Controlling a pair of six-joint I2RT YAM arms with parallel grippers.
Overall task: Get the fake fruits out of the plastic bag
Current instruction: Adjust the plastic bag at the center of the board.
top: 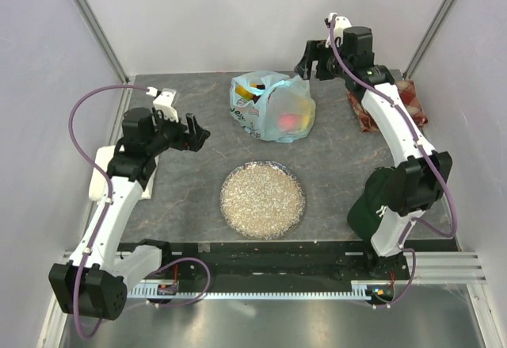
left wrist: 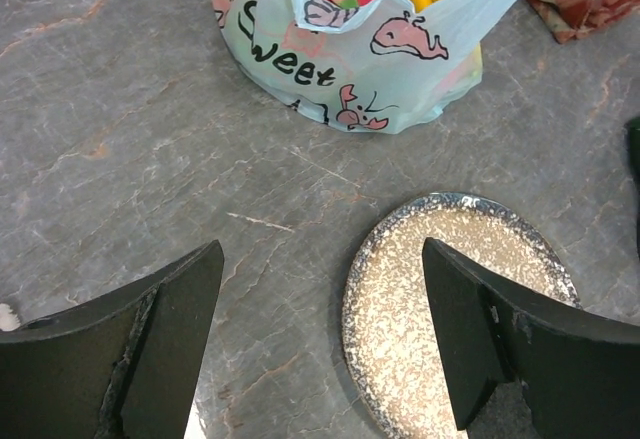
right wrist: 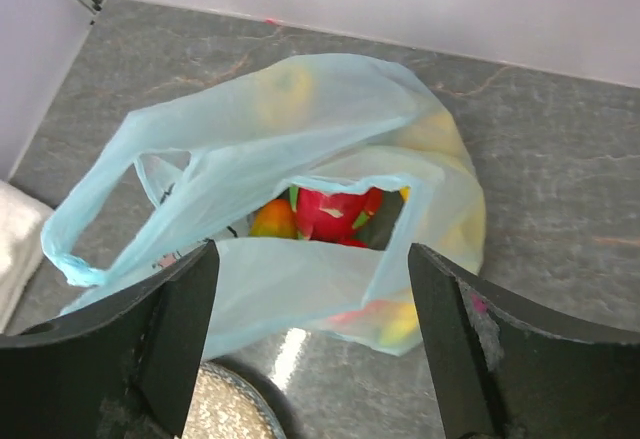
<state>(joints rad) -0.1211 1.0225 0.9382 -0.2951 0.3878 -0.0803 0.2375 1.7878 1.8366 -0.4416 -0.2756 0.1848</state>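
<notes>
Right gripper [right wrist: 312,251]: jaws apart, empty, hovering above the plastic bag [right wrist: 300,129]; dragon fruit [right wrist: 330,214] visible in the mouth below. Risk: closing could pinch thin film and lift the whole bag. Left gripper [left wrist: 322,247]: jaws apart, empty, bag ahead

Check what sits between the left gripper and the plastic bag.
Only bare grey tabletop separates the left gripper from the plastic bag, as the top external view shows; the speckled plate lies nearer the bases, outside that stretch.
</notes>
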